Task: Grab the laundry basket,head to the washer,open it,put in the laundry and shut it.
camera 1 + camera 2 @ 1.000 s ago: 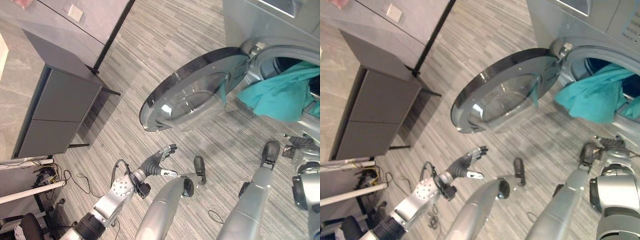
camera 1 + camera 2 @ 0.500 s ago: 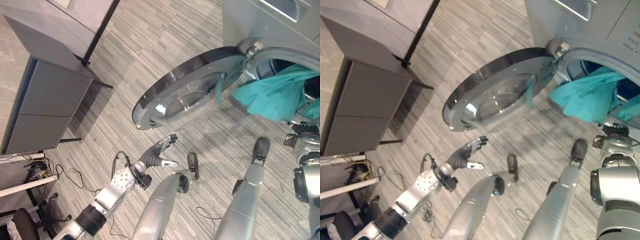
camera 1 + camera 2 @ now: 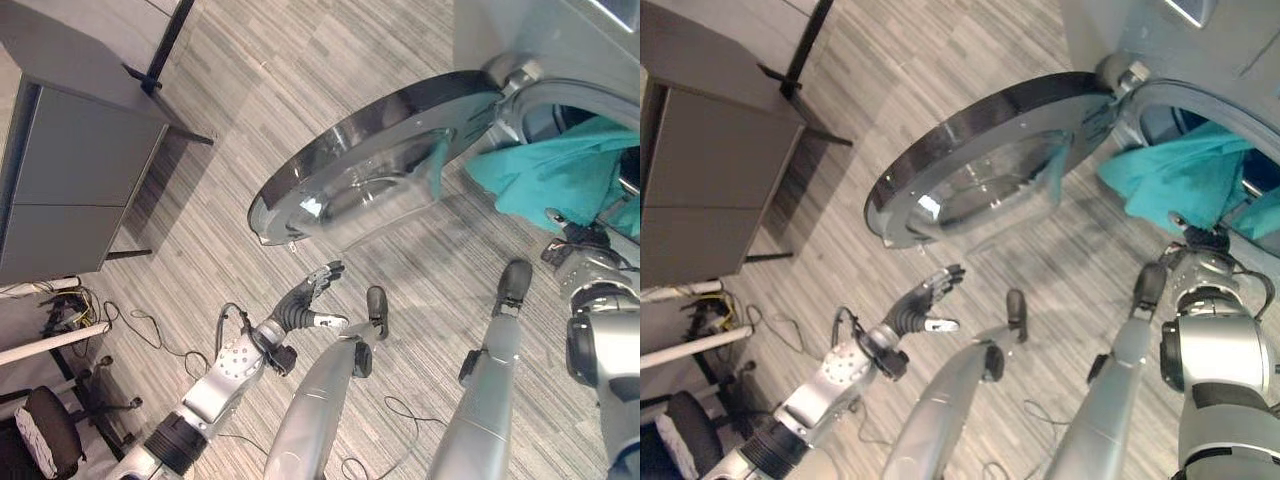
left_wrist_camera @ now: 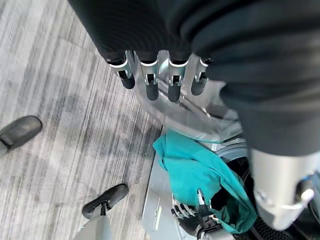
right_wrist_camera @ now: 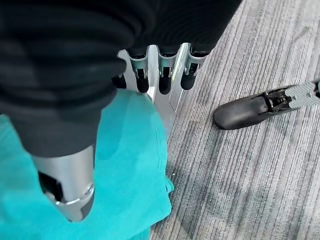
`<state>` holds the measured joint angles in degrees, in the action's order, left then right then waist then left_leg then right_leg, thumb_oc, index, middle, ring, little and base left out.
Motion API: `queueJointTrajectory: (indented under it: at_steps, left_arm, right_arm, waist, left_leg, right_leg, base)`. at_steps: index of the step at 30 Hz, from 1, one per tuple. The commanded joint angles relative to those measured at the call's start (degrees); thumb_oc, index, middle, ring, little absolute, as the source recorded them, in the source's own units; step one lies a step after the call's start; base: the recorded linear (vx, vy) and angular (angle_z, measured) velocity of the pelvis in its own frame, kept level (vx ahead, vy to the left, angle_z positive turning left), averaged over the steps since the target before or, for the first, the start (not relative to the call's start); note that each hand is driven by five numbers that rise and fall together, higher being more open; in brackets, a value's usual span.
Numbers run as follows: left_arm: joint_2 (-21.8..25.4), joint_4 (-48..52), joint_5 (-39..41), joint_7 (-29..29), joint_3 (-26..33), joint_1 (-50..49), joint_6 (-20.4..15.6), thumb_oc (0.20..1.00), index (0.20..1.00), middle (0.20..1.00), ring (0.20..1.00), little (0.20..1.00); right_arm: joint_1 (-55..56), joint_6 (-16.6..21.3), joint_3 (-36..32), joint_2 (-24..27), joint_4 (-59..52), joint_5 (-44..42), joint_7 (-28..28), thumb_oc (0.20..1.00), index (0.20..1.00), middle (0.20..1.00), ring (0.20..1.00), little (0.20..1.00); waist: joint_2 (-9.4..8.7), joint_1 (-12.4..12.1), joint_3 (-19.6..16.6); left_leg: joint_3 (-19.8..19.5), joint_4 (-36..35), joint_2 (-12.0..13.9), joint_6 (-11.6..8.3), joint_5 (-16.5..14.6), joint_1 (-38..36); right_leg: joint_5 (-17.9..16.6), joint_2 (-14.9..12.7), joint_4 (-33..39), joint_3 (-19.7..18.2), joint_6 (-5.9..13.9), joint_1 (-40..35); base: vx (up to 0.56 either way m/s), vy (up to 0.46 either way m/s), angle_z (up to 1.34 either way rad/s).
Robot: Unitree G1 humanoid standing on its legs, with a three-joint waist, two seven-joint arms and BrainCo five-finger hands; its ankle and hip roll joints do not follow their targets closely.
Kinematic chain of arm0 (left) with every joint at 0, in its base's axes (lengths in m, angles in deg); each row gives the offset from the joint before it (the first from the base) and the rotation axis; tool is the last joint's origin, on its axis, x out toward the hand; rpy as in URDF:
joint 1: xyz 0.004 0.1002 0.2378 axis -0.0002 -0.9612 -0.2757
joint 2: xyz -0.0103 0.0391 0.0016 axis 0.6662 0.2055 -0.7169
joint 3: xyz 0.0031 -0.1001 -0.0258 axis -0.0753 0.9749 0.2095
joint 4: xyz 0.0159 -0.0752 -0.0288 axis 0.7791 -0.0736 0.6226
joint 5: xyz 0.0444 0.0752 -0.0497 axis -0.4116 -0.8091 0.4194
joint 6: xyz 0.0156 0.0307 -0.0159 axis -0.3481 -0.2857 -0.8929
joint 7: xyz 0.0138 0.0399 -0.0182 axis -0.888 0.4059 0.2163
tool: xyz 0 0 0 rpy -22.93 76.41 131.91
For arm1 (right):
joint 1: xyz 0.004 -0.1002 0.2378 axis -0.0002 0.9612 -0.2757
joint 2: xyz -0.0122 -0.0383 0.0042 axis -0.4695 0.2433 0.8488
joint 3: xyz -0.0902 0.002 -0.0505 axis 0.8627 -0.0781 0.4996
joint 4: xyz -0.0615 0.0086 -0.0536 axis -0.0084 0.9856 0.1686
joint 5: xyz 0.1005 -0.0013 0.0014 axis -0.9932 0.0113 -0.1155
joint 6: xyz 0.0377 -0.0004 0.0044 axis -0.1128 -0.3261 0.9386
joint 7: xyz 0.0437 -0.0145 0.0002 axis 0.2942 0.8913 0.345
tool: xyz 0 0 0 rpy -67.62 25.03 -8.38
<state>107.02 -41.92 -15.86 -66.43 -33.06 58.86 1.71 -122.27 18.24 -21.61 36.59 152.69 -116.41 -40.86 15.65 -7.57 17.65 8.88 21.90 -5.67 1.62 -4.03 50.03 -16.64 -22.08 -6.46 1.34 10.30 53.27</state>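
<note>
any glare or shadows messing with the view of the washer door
Left eye view: bright glare patch on the washer door glass near its lower rim, and the door casts a soft shadow on the floor beneath. Right wrist view: the right hand shades the teal cloth just under it.

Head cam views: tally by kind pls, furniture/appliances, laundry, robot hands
Washer with open door: 1
Grey cabinet: 1
Office chair: 1
Teal cloth hanging from the drum: 1
Robot hands: 2, left hand, right hand
Total: 6

cloth [image 3: 560, 180] hanging from washer [image 3: 540, 40] mouth, door [image 3: 375, 165] left.
</note>
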Motion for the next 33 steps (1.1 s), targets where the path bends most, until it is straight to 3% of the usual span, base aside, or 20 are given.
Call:
queueJointTrajectory:
  at_steps: [1, 5, 6, 7, 8, 11, 13, 20, 28, 29, 30, 32, 33]
  left_arm:
    - [2.89, 5.91, 1.14, 0.83, 2.25, -3.25, -2.74, 1.000, 1.000, 1.000, 1.000, 1.000]
    - [3.38, 6.01, 2.37, 0.84, 2.61, -3.79, -2.99, 1.000, 1.000, 1.000, 1.000, 1.000]
    - [3.53, 6.16, 2.56, 0.94, 2.74, -3.88, -3.07, 1.000, 1.000, 1.000, 1.000, 1.000]
    - [3.54, 6.21, 2.59, 0.95, 2.74, -3.84, -3.06, 1.000, 1.000, 1.000, 1.000, 1.000]
    - [3.79, 6.62, 2.77, 1.04, 2.91, -3.70, -3.15, 1.000, 1.000, 1.000, 1.000, 1.000]
    - [3.92, 6.54, 2.79, 1.05, 3.19, -3.68, -3.23, 1.000, 1.000, 1.000, 1.000, 1.000]
    - [3.85, 6.43, 2.67, 0.78, 3.26, -3.75, -3.13, 1.000, 1.000, 1.000, 1.000, 1.000]
    - [4.63, 6.34, 2.18, -0.22, 3.29, -3.68, -3.09, 1.000, 1.000, 1.000, 1.000, 1.000]
    - [5.45, 5.27, 1.76, 0.05, 4.43, -3.83, -2.75, 1.000, 1.000, 1.000, 1.000, 1.000]
    - [5.42, 5.19, 1.76, 0.02, 4.53, -3.83, -2.69, 1.000, 1.000, 1.000, 1.000, 1.000]
    - [5.70, 5.01, 1.80, -0.03, 4.79, -4.09, -2.61, 1.000, 1.000, 1.000, 1.000, 1.000]
    - [5.98, 5.06, 1.83, 0.08, 5.01, -4.39, -2.55, 1.000, 1.000, 1.000, 1.000, 1.000]
    - [6.31, 5.24, 2.25, 0.19, 5.61, -5.48, -2.38, 1.000, 1.000, 1.000, 1.000, 1.000]
  right_arm:
    - [-6.52, 5.94, 5.67, 4.10, -5.42, -2.32, -0.74, 1.000, 1.000, 1.000, 1.000, 1.000]
    - [-8.08, 6.01, 7.25, 5.56, -6.12, -1.39, -1.17, 1.000, 1.000, 1.000, 1.000, 1.000]
    - [-8.58, 6.10, 7.12, 6.15, -6.08, -1.70, -1.44, 0.947, 0.947, 0.947, 0.947, 0.947]
    - [-8.70, 6.10, 7.17, 6.21, -5.99, -1.75, -1.41, 0.947, 0.947, 0.947, 0.947, 0.947]
    - [-9.14, 6.57, 6.24, 6.99, -6.01, -4.01, -1.34, 0.677, 0.677, 0.677, 0.677, 0.677]
    - [-9.45, 6.70, 5.51, 6.72, -5.59, -7.64, 0.50, 0.429, 0.429, 0.429, 0.429, 0.429]
    - [-9.50, 6.88, 5.16, 6.02, -5.51, -9.80, 2.04, 0.200, 0.200, 0.200, 0.200, 0.200]
    - [-9.29, 8.57, 4.59, 2.44, -8.64, -15.02, 5.09, 0.200, 0.200, 0.200, 0.200, 0.200]
    - [-7.64, 12.58, -0.16, 3.27, -14.15, -21.98, 4.03, 0.200, 0.200, 0.200, 0.200, 0.200]
    - [-7.12, 13.75, -1.25, 3.50, -15.96, -23.34, 3.52, 0.200, 0.200, 0.200, 0.200, 0.200]
    - [-5.61, 17.43, -4.52, 3.88, -21.32, -25.25, 1.24, 0.200, 0.200, 0.200, 0.200, 0.200]
    - [-4.07, 19.80, -6.70, 3.95, -26.27, -25.13, -0.86, 0.200, 0.200, 0.200, 0.200, 0.200]
    - [-2.19, 25.41, -10.48, 4.77, -36.18, -23.98, -4.29, 0.200, 0.200, 0.200, 0.200, 0.200]
  waist:
    - [3.52, -1.44, 0.22]
    - [3.34, -1.64, -0.09]
    - [3.29, -1.76, -0.14]
    - [3.31, -1.79, -0.14]
    - [3.29, -2.03, -0.13]
    - [3.10, -2.21, -0.15]
    - [2.84, -2.12, -0.18]
    - [1.27, -1.28, -0.28]
    - [-0.93, 0.18, -1.67]
    - [-1.20, 0.77, -1.51]
    - [-1.82, 1.52, -2.22]
    - [-2.31, 1.93, -2.55]
    - [-2.79, 2.94, -3.53]
  left_leg:
    - [-2.87, -7.18, -1.26, -1.22, -1.76, -4.20]
    - [-3.34, -7.41, -1.14, -1.37, -1.58, -4.07]
    - [-3.49, -7.47, -1.15, -1.39, -1.50, -3.96]
    - [-3.51, -7.48, -1.15, -1.40, -1.48, -3.92]
    - [-3.64, -7.66, -1.06, -1.47, -1.35, -3.72]
    - [-3.58, -7.75, -0.83, -1.56, -1.32, -3.37]
    - [-3.55, -7.64, -0.54, -1.58, -1.37, -3.08]
    - [-3.52, -7.13, 0.48, -1.94, -1.68, -3.39]
    - [-3.78, -7.01, 1.43, -2.43, -2.33, -5.50]
    - [-3.00, -6.90, 1.46, -2.28, -1.35, -5.31]
    - [-3.04, -7.06, 1.64, -2.33, -1.68, -6.54]
    - [-3.05, -7.41, 1.68, -2.38, -1.62, -7.48]
    - [-3.07, -8.30, 1.82, -2.51, -1.86, -9.38]
  right_leg:
    - [9.04, 2.67, -5.44, -0.53, -0.29, 1.31]
    - [9.46, 2.81, -5.82, -0.53, -0.49, 1.55]
    - [9.49, 2.86, -5.84, -0.51, -0.49, 1.58]
    - [9.49, 2.87, -5.85, -0.50, -0.50, 1.62]
    - [9.68, 3.06, -5.99, -0.49, -0.54, 1.90]
    - [10.00, 3.25, -6.20, -0.33, -0.59, 2.24]
    - [10.27, 3.48, -6.43, -0.37, -0.70, 2.51]
    - [11.04, 4.44, -7.43, 0.05, -1.16, 1.89]
    - [11.88, 5.25, -7.15, 1.18, -1.30, -1.05]
    - [10.71, 5.00, -6.95, 1.86, -1.79, -1.00]
    - [10.84, 5.26, -6.43, 1.95, -1.78, -2.28]
    - [10.72, 5.35, -5.92, 1.99, -1.75, -3.19]
    - [10.95, 5.42, -5.13, 2.09, -1.59, -4.90]
  base:
    - [0.02, -0.029, 0.08]
    - [0.01, -0.011, 0.05]
    - [0.00, 0.000, 0.00]
    - [0.00, 0.000, 0.00]
    - [0.00, 0.000, 0.00]
    - [0.00, 0.000, 0.00]
    - [0.00, 0.000, 0.00]
    - [0.00, -0.031, 0.02]
    - [0.00, -0.034, 0.02]
    - [-0.05, -0.032, -0.02]
    - [-0.06, -0.022, -0.04]
    - [0.03, -0.014, -0.09]
    - [0.05, -0.008, -0.06]
